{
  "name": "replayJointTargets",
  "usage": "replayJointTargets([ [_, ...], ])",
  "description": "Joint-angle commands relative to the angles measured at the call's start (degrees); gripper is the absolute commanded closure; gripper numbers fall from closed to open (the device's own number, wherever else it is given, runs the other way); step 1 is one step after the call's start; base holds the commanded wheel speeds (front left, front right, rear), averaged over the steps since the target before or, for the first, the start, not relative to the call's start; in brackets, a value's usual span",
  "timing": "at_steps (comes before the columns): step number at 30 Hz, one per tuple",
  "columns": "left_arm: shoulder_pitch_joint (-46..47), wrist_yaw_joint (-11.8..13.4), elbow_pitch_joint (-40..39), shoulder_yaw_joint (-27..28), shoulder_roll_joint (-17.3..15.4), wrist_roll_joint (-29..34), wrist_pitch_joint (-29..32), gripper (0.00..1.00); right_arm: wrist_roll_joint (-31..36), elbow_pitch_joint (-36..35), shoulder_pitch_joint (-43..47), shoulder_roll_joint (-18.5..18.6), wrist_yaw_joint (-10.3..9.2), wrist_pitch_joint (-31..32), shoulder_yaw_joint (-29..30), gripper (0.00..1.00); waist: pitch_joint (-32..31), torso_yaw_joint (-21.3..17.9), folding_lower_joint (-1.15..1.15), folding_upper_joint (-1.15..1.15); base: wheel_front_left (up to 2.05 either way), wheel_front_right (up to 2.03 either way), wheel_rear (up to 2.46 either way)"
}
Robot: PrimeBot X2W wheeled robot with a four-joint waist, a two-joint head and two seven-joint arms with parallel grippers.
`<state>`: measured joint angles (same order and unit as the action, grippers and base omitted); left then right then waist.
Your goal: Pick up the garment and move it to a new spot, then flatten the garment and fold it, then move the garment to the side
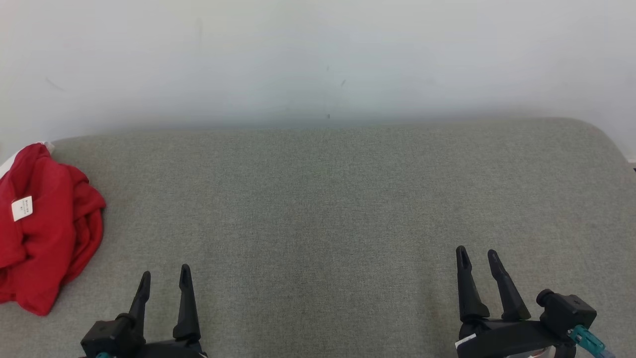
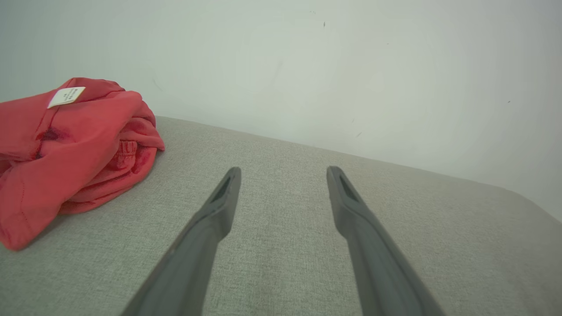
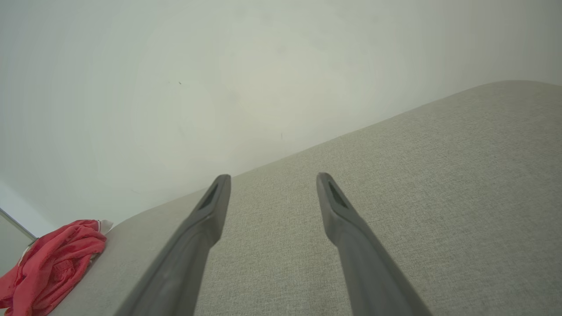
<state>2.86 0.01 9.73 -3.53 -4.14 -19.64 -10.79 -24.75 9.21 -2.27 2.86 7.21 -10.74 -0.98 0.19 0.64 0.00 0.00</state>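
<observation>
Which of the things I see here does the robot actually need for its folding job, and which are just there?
For the job: red garment, crumpled at the robot's left; grey padded surface it lies on.
Just there: white wall behind; white label on the garment.

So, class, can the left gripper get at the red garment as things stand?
Probably yes: the left gripper is open, with only bare grey surface between it and the red garment beside it.
</observation>
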Motion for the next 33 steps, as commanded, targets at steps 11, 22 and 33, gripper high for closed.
replayJointTargets([
  [11, -0.6, 0.3, 0.1, 0.0, -0.3, 6.1, -1.7, 0.0, 5.9, 0.3, 0.2, 0.0, 0.36, -1.8, -0.4, 0.0, -0.1, 0.0, 0.0, 0.0, 0.0, 0.0, 0.0],
  [22, -1.0, 0.2, 1.7, 0.4, -0.2, 10.5, -3.0, 0.0, 10.3, 1.1, 0.3, 0.0, 0.34, -3.1, -0.5, 0.0, -0.4, 0.2, 0.0, 0.0, 0.0, 0.0, 0.0],
  [33, -1.2, 0.3, 2.5, 0.9, 0.2, 14.1, -4.1, 0.0, 14.3, 2.0, 0.1, 0.0, 0.36, -4.2, -0.5, 0.0, -0.7, 0.3, 0.0, 0.0, 0.0, 0.0, 0.0],
])
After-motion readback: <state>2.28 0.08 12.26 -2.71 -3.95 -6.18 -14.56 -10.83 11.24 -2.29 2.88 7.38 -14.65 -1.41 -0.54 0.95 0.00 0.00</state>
